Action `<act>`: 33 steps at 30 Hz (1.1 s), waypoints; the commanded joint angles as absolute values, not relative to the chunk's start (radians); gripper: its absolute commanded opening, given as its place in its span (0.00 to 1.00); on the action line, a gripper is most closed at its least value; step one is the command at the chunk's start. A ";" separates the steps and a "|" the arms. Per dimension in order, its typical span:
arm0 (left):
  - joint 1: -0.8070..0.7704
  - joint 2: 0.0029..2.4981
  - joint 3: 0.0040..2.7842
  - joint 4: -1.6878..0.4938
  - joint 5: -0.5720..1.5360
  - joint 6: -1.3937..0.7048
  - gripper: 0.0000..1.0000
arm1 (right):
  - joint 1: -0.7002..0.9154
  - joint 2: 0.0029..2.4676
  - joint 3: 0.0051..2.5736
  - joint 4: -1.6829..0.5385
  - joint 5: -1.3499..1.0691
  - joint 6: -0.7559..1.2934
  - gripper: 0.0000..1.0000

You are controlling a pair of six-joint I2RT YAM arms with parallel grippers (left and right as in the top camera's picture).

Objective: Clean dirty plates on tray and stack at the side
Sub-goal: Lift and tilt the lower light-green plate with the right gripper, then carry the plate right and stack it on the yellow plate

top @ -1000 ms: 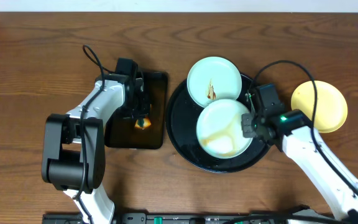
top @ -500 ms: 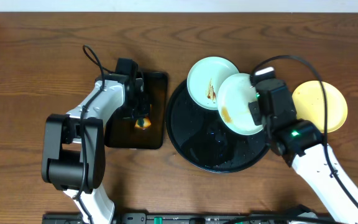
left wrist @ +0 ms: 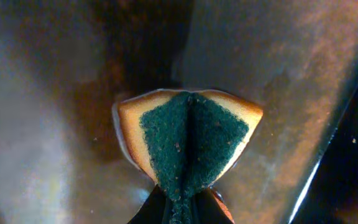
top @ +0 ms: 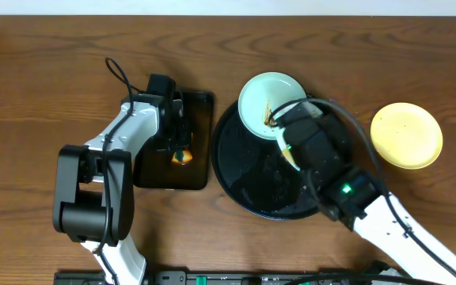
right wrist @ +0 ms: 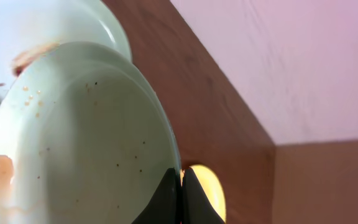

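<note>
**Right arm holds a mint plate tilted over the tray**

I read the right gripper (right wrist: 180, 190) as clamped on the rim of one mint plate (right wrist: 73, 149), held steeply tilted above the round tray (top: 240, 170) at mid-table. The second mint plate (top: 264, 99) lies on the tray's far rim, brown smear showing. The yellow plate (top: 406, 134) sits on bare wood toward the right edge. The left gripper (left wrist: 180, 202) is pinched on the sponge (left wrist: 188, 137), which is folded, over the small tray (top: 200, 119).

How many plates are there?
3. A mint plate rests on the tray's far rim. The right hand holds a tilted plate above the tray. A yellow plate lies on the table, right of the tray. None seems hidden.
</note>
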State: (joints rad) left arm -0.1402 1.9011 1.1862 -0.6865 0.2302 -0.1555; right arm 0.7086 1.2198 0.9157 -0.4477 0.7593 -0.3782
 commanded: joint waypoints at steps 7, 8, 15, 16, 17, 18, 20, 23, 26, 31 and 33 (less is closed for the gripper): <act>-0.141 1.909 1.174 -0.698 0.243 -0.140 0.09 | 0.784 1.209 0.937 -0.440 0.900 -0.514 0.01; -0.141 1.909 1.174 -0.698 0.242 -0.140 0.08 | 0.783 1.209 0.937 -0.435 0.902 -0.513 0.01; -0.141 1.909 1.174 -0.698 0.242 -0.139 0.09 | 0.773 1.211 0.937 -0.407 0.872 -0.463 0.01; -0.141 1.909 1.174 -0.698 0.242 -0.140 0.08 | 0.764 1.211 0.937 -0.406 0.871 -0.426 0.01; -0.141 1.909 1.174 -0.698 0.242 -0.139 0.08 | 0.753 1.211 0.937 -0.406 0.872 -0.389 0.01; -0.141 1.909 1.174 -0.698 0.242 -0.140 0.08 | 0.739 1.211 0.937 -0.409 0.875 -0.355 0.01; -0.141 1.909 1.174 -0.698 0.242 -0.140 0.08 | 0.681 1.211 0.937 -0.408 0.875 -0.270 0.01; -0.141 1.909 1.174 -0.698 0.243 -0.140 0.08 | 0.595 1.211 0.937 -0.384 0.875 -0.231 0.01; -0.141 1.909 1.174 -0.698 0.243 -0.140 0.08 | 0.467 1.211 0.937 -0.339 0.854 -0.166 0.01; -0.141 1.909 1.174 -0.699 0.243 -0.140 0.08 | 0.183 1.211 0.937 -0.315 0.625 -0.037 0.01; -0.141 1.909 1.174 -0.699 0.243 -0.140 0.08 | 0.081 1.211 0.937 -0.318 0.562 0.001 0.01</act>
State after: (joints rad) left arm -0.1402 1.9011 1.1862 -0.6868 0.2306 -0.1555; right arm 0.2371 1.2198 0.9176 -0.3191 0.7170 -0.1310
